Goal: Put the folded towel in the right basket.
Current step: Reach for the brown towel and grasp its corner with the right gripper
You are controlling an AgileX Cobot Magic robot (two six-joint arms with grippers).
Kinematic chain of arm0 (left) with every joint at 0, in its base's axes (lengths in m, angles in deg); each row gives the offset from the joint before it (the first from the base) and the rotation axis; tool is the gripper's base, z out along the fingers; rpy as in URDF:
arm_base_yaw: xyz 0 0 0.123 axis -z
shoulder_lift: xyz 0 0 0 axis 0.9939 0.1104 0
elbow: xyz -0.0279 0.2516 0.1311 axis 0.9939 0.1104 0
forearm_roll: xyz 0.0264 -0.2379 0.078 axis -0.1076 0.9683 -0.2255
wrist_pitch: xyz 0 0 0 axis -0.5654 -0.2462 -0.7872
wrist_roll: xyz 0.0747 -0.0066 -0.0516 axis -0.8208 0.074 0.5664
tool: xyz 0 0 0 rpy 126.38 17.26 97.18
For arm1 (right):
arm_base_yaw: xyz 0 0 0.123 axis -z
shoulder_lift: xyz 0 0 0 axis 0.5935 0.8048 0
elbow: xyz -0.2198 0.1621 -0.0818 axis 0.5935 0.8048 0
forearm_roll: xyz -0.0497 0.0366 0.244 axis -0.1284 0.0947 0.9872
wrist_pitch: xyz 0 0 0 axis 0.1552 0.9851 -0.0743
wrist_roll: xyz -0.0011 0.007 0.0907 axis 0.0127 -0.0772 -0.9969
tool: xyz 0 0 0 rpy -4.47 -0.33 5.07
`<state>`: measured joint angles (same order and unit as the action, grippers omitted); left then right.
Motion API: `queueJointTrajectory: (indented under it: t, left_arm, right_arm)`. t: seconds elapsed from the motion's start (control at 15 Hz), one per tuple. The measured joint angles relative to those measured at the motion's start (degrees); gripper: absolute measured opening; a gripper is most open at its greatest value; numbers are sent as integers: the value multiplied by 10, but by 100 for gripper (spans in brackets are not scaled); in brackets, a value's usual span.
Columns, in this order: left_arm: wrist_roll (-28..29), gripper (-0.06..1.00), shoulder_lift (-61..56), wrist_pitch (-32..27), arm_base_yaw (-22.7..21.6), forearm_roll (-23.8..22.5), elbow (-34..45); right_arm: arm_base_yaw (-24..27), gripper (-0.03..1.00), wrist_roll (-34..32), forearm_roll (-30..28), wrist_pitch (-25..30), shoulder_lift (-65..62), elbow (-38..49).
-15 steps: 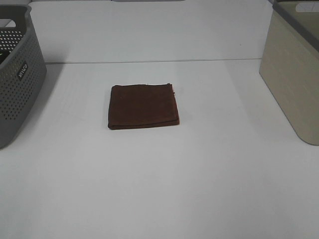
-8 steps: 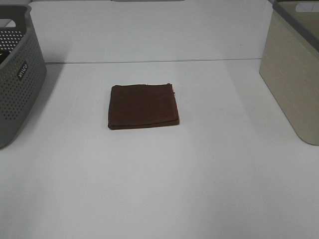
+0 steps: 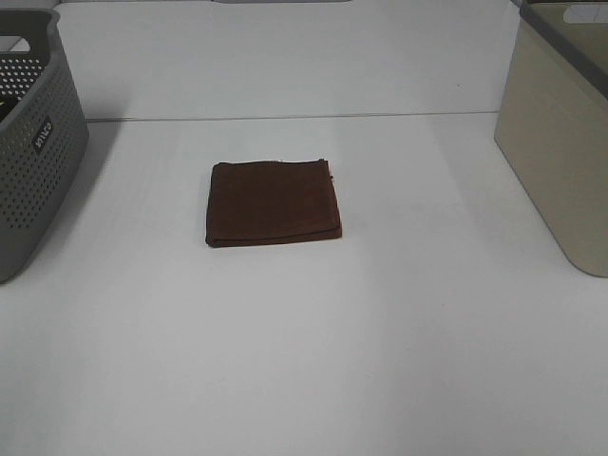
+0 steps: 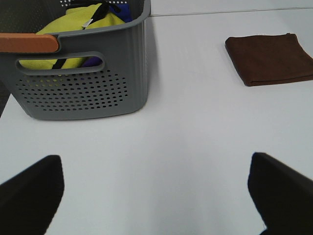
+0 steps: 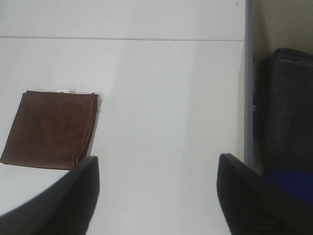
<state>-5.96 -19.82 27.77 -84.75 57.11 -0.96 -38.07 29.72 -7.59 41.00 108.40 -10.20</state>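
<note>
Here, the folded towel (image 3: 274, 202) lies flat on the white table (image 3: 380, 342), a dark brown square a little left of the middle in the high view, with its stacked layers showing along the near edge. We see a small pale tag at its far edge in the right wrist view. The right basket (image 3: 560, 142), beige with a grey rim, stands well apart from the towel at the right edge of the high view. The left basket (image 3: 33, 161), grey and perforated with a small label on its side, stands well apart at the left edge, so the towel lies between the two. In the left wrist view we see a yellow cloth (image 4: 73, 24) and something blue heaped in the left basket, and an orange-brown strip (image 4: 29, 43) on its rim. In the right wrist view we see a dark grey thing (image 5: 288, 107) with a blue patch beside it past the right basket's rim, and we cannot tell what they are. The left gripper (image 4: 156, 196) hangs over the table near the left basket, its fingers (image 4: 29, 196) spread wide and holding nothing. The right gripper (image 5: 156, 200) hangs over the table between the towel and the right basket, likewise spread wide and empty.
</note>
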Motion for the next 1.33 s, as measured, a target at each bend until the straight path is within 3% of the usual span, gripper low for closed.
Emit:
queueJointTrajectory:
  t: [0.27, 0.47, 0.73, 0.93, 1.33]
  left_arm:
    - [0, 97, 0, 0, 0, 0, 0]
    - [0, 97, 0, 0, 0, 0, 0]
    - [0, 97, 0, 0, 0, 0, 0]
    - [0, 97, 0, 0, 0, 0, 0]
    - [0, 97, 0, 0, 0, 0, 0]
  right_arm:
    - [-133, 65, 1, -36, 3, 133, -116]
    - [-176, 65, -34, -35, 14, 206, -163]
    - [-179, 65, -59, -12, 80, 302, -219]
    - [-179, 65, -59, 45, 144, 387, -273]
    - [-166, 66, -47, 120, 165, 555, -370]
